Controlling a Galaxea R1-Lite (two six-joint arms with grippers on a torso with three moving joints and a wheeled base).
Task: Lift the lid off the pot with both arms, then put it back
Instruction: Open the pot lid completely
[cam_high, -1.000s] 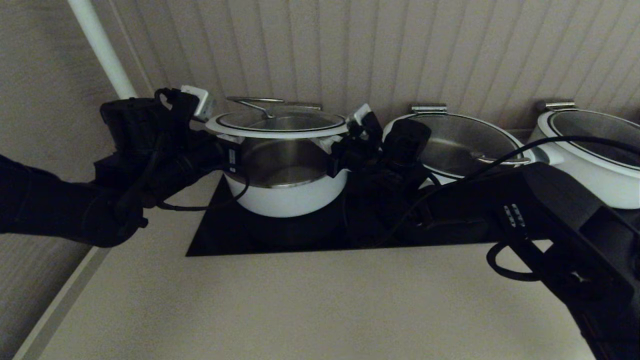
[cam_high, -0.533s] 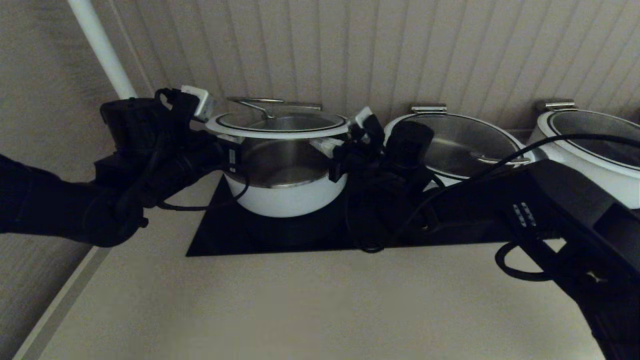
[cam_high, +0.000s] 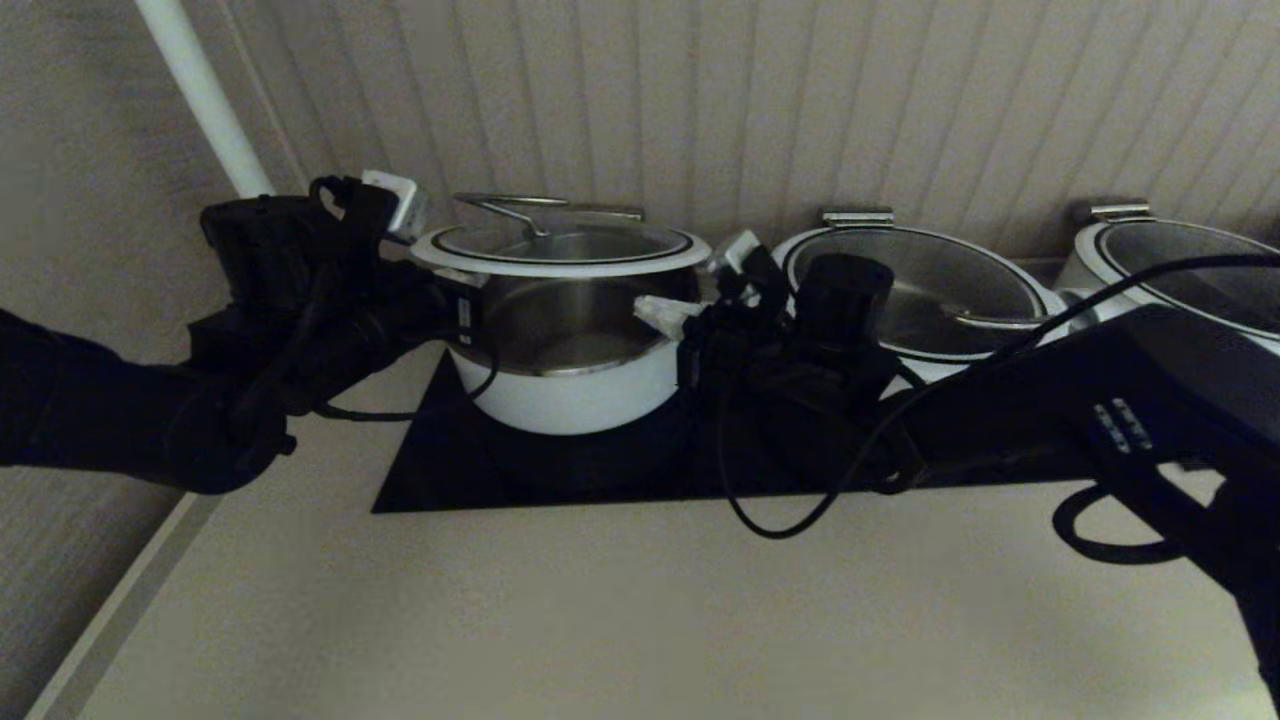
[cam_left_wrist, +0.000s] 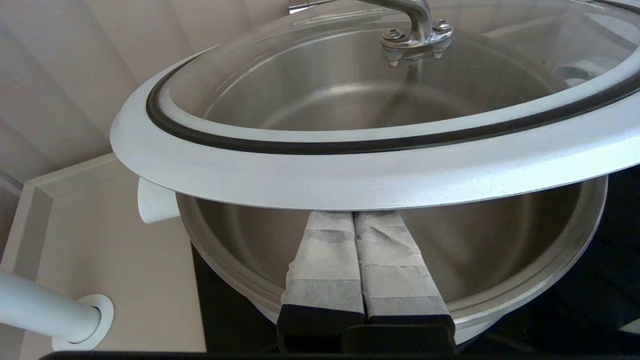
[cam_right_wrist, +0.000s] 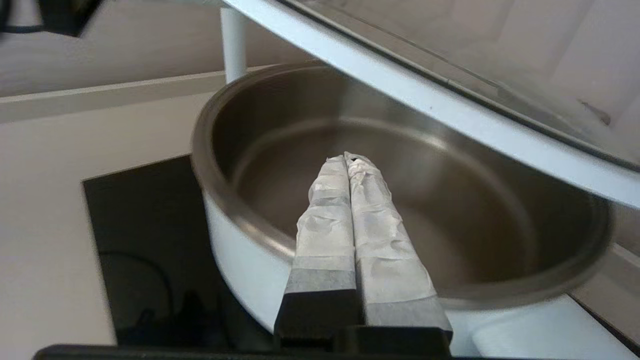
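Observation:
The lid (cam_high: 560, 250) hangs above the pot (cam_high: 570, 400), which stands open on the black cooktop (cam_high: 430, 475). My left gripper (cam_high: 460, 280) is shut, and its fingertips sit under the lid's left rim and bear it, as the left wrist view shows (cam_left_wrist: 355, 216). My right gripper (cam_high: 662, 310) is shut and empty. It is below the lid's right rim and apart from it, over the pot's right edge. In the right wrist view its fingertips (cam_right_wrist: 350, 159) point into the steel pot (cam_right_wrist: 250, 260), with the lid's white rim (cam_right_wrist: 425, 105) tilted above them.
Two wider white pots with lids (cam_high: 920, 290) (cam_high: 1190, 300) stand to the right along the ribbed wall. A white pipe (cam_high: 200, 90) rises at the back left. The pale counter (cam_high: 600, 620) stretches in front of the cooktop.
My right gripper has dropped and pulled back to the right, away from the lid's right rim. The left gripper and the lid have hardly moved.

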